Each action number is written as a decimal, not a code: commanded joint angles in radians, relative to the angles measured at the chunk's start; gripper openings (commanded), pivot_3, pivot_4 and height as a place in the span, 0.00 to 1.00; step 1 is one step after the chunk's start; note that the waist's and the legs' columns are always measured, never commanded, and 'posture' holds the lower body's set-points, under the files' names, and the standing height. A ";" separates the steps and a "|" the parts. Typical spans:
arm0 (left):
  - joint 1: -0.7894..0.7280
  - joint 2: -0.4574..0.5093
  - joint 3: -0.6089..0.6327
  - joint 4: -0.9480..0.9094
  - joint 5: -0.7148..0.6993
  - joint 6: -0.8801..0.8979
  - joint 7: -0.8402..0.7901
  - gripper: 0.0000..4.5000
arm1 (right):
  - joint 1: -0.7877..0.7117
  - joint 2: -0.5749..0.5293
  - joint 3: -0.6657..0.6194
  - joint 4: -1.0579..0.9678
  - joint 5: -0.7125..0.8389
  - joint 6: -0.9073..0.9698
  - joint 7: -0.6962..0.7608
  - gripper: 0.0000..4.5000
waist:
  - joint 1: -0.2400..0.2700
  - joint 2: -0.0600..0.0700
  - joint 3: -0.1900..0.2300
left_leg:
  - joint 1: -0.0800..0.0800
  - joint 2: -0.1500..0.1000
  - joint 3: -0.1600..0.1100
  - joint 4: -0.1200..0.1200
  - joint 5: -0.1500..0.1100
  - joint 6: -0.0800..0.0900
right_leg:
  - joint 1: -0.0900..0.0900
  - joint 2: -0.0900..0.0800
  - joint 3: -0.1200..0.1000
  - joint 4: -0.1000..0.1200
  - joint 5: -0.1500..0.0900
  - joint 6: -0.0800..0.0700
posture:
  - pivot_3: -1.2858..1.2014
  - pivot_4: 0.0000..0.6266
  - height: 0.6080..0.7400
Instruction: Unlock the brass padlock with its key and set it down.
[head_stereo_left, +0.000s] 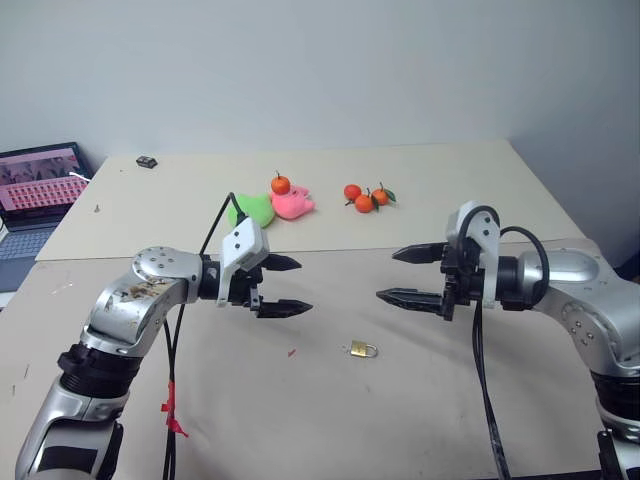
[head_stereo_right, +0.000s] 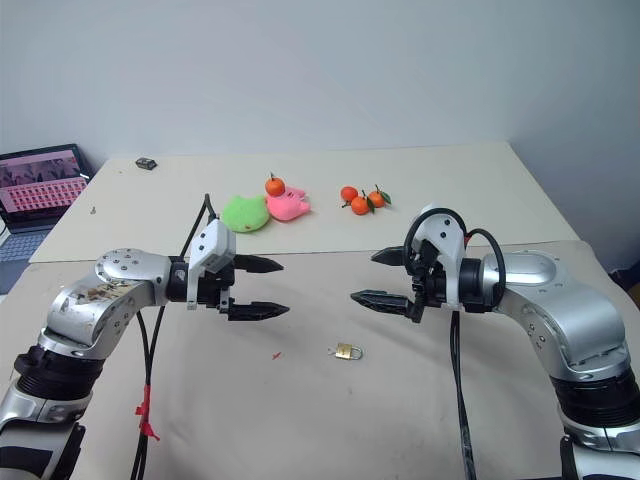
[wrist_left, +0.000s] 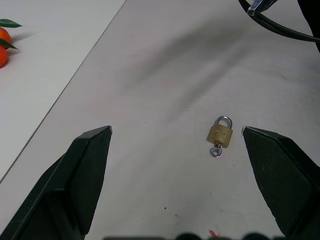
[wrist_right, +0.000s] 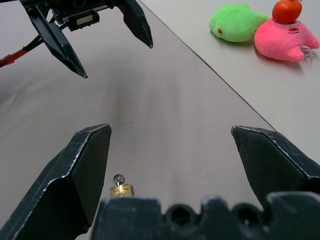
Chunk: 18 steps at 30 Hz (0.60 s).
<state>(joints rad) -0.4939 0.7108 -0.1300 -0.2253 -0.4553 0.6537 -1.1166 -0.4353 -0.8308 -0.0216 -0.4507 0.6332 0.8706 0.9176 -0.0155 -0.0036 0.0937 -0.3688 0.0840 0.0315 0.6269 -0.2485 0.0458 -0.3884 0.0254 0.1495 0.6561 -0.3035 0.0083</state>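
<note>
While both claws hang spread wide and empty, I see the brass padlock (head_stereo_left: 363, 349) flat on the beige table (head_stereo_left: 420, 420) between left gripper (head_stereo_left: 292, 286) and right gripper (head_stereo_left: 396, 275) | key (wrist_left: 216, 151) in its base | laptop (head_stereo_left: 38, 195) cut off at the edge.

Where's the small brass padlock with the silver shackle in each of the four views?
Left eye: small brass padlock on the table, low centre, between the arms.
Right eye: low centre.
Left wrist: right of centre, beside one black finger.
Right wrist: bottom edge, partly hidden.
Shared landmark: silver key in its base.
</note>
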 joint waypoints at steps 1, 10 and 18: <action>-0.032 0.005 0.026 -0.012 -0.011 -0.019 -0.007 0.99 | 0.036 -0.017 -0.021 -0.052 0.001 -0.021 0.002 1.00 | 0.001 0.000 0.000 | 0.000 0.000 0.000 0.000 0.000 0.000 | 0.000 0.000 0.000 0.000 0.000 0.000 | 0.52 0.24 0.39; -0.069 0.069 -0.043 -0.011 0.044 -0.092 -0.107 0.99 | 0.195 -0.017 0.124 -0.152 -0.119 -0.110 -0.033 1.00 | 0.000 -0.002 0.001 | 0.000 0.000 -0.001 0.000 0.000 0.000 | 0.001 0.000 -0.001 -0.001 0.000 0.000 | 0.52 0.24 0.39; -0.095 0.067 -0.067 0.019 0.101 -0.137 -0.116 0.99 | 0.205 0.052 0.326 0.005 -0.381 -0.304 -0.096 1.00 | -0.001 -0.003 0.002 | 0.001 0.000 -0.002 0.001 0.000 0.000 | 0.000 0.001 -0.001 0.000 0.000 0.000 | 0.52 0.24 0.39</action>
<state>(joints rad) -0.5650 0.7667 -0.2037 -0.2012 -0.3589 0.5378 -1.2291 -0.2184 -0.7903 0.2925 -0.4563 0.2934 0.6227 0.8334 -0.0164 -0.0066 0.0957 -0.3677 0.0838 0.0297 0.6281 -0.2485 0.0459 -0.3886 0.0261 0.1489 0.6563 -0.3039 0.0081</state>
